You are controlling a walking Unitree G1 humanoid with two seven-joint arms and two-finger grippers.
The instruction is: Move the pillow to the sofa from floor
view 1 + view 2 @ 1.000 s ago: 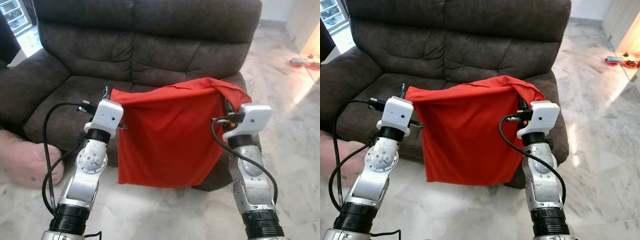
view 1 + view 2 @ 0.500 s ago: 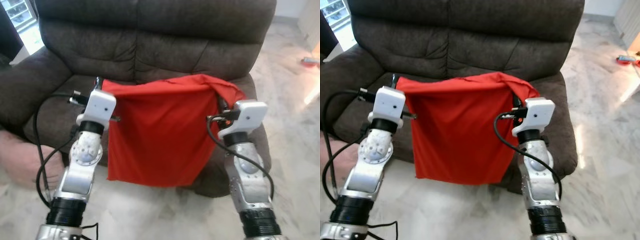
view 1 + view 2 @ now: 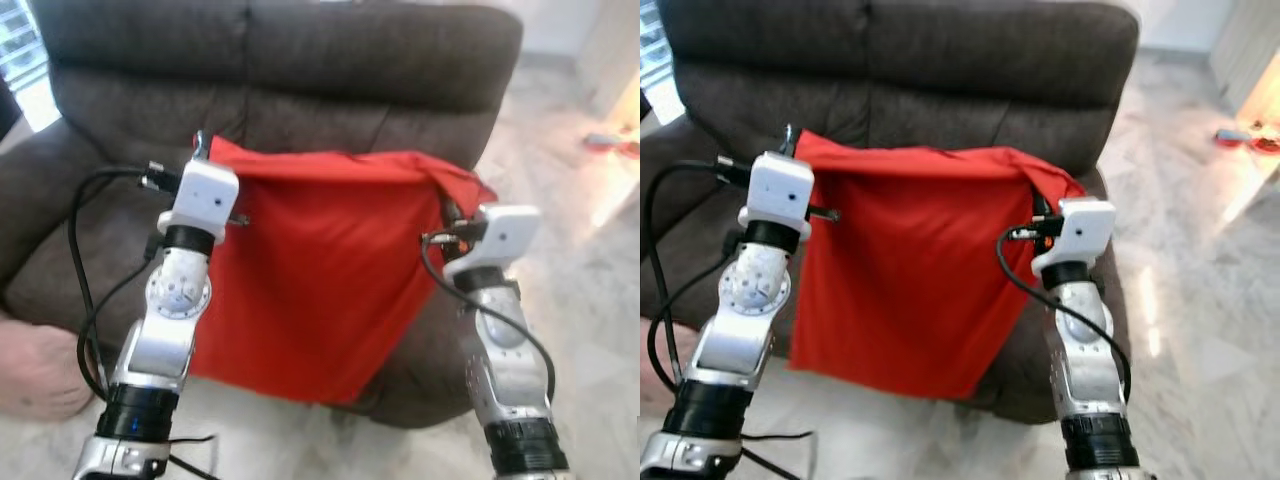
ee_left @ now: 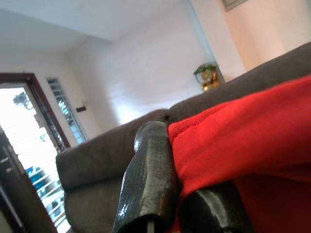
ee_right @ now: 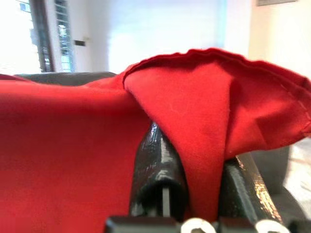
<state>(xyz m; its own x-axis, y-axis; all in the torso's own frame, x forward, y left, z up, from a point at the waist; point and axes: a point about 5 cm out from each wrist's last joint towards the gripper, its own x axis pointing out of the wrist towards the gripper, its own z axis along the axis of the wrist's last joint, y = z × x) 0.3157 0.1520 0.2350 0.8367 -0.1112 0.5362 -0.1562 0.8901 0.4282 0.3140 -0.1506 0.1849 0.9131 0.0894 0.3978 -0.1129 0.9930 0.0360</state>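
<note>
Pinching red pillow [image 3: 320,270] corners, left gripper [image 4: 187,206] and right gripper [image 5: 194,194] clamped; carry level, release over sofa [image 3: 300,70] seat.

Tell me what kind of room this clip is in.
Most likely a home living room: a dark brown sofa, a polished marble floor, and a barred window in the left wrist view.

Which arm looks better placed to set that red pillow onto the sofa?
Neither alone: the left gripper and the right gripper each pinch a top corner of the red pillow, hanging before the sofa.
</note>
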